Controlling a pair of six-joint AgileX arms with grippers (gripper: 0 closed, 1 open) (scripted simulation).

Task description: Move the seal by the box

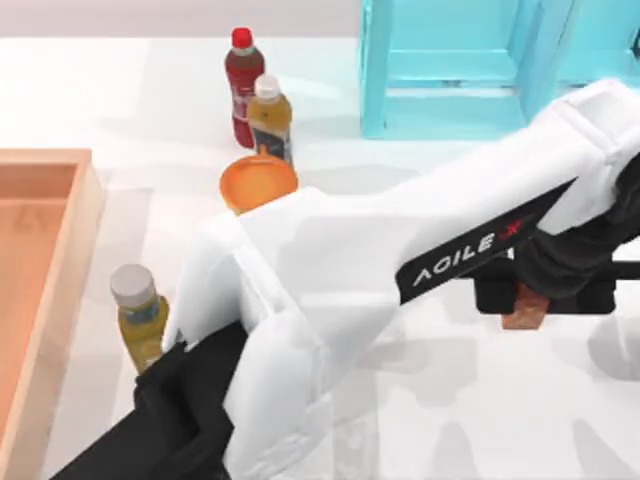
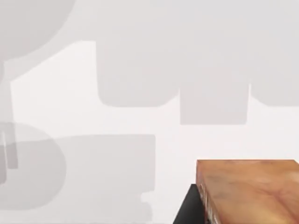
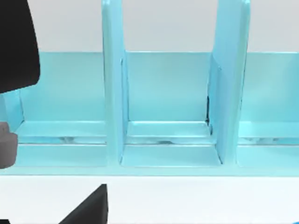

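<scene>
Left gripper (image 1: 528, 292), reaching across to the table's right side, clamps the seal (image 1: 524, 308) between its fingers, well apart from the box (image 1: 62, 255) at the left edge. Right gripper's opening: cannot tell.

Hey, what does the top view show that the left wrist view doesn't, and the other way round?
Top view's extras: the box at the table's left edge, three bottles, an orange cup, the turquoise cabinet, and my left arm reaching across to the right side. Left wrist view's extras: a close look at the seal's smooth side, with a black finger against it. Shared: the seal, under the left gripper, and the white table.
</scene>
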